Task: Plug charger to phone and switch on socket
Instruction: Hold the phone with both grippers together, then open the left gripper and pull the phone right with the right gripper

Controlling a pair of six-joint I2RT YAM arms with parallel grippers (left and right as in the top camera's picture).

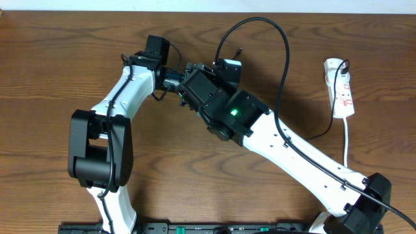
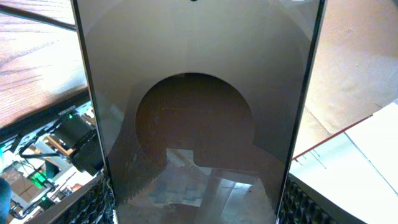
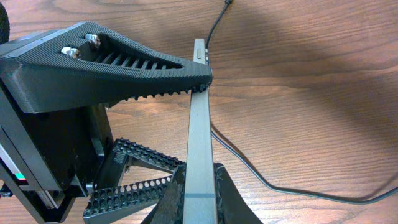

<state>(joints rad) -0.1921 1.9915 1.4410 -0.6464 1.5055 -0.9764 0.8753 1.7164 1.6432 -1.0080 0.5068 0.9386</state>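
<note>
The phone (image 3: 200, 124) sits clamped widthwise in the left claw (image 2: 198, 199), right claw (image 3: 200, 194) pinching its edge.

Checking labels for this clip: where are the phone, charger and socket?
phone (image 2: 199, 93), left wrist view, middle of its flat face.
charger (image 1: 286, 58), overhead view, arc of its black cable.
socket (image 1: 343, 104), overhead view, its white body.

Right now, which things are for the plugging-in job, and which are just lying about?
For the job: phone; charger cable; power strip.
Just lying about: only the wooden table underneath; I can't spot anything else.
</note>
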